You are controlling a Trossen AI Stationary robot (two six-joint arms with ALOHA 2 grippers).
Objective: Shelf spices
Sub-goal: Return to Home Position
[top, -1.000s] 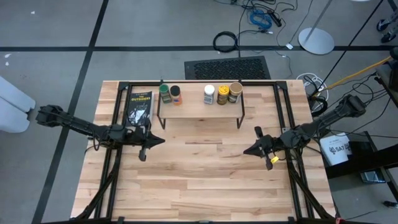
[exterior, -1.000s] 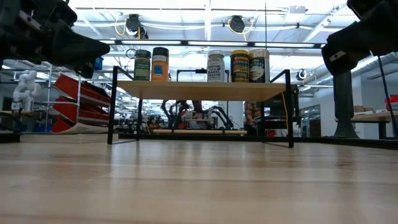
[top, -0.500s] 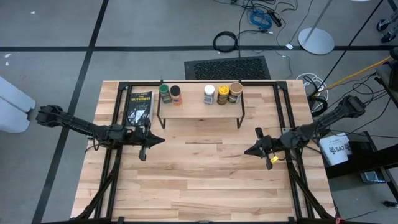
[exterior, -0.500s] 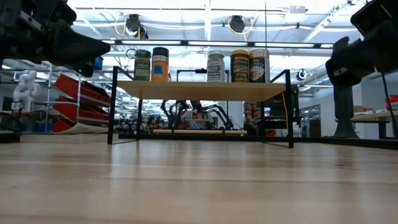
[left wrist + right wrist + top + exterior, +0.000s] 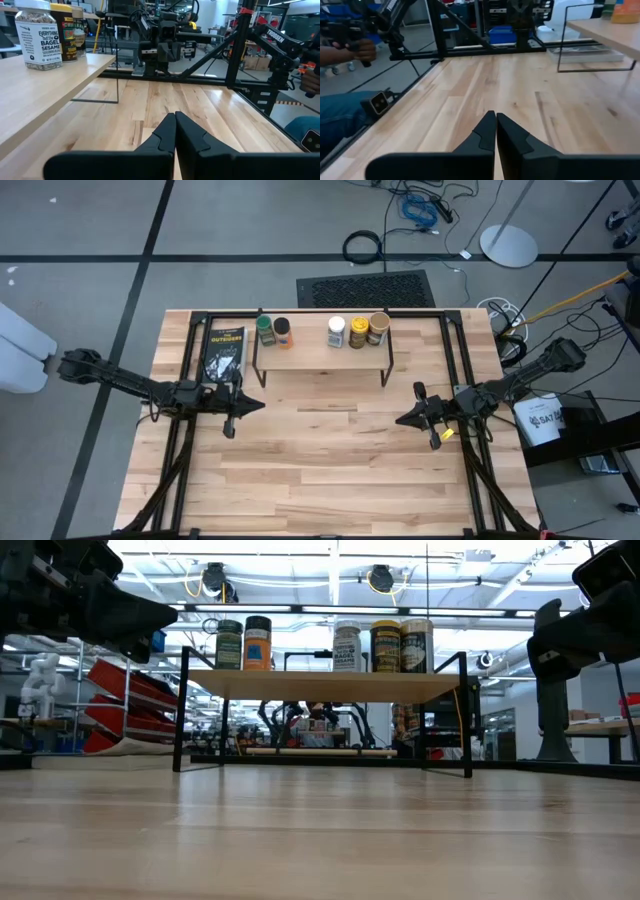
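The shelf (image 5: 320, 356) stands at the table's far middle on thin black legs. Several spice jars stand upright on its plank: green lid (image 5: 265, 330), dark lid with orange body (image 5: 283, 331), white lid (image 5: 336, 330), yellow lid (image 5: 357, 333), tan lid (image 5: 378, 328). In the low view they line the plank (image 5: 320, 685). My left gripper (image 5: 260, 406) hovers shut near the shelf's left leg, pointing right. My right gripper (image 5: 399, 421) hovers shut near the shelf's right side, pointing left. Both hold nothing.
A flat black book (image 5: 222, 352) lies left of the shelf, just beyond my left gripper. Black frame rails (image 5: 470, 380) run along the table's sides. A person's hand (image 5: 357, 50) shows beyond the table's edge. Bare wood (image 5: 330, 460) stretches across the near half.
My right gripper has sunk a little and drawn back slightly toward the table's right edge, staying shut. The jars and the shelf have kept their places.
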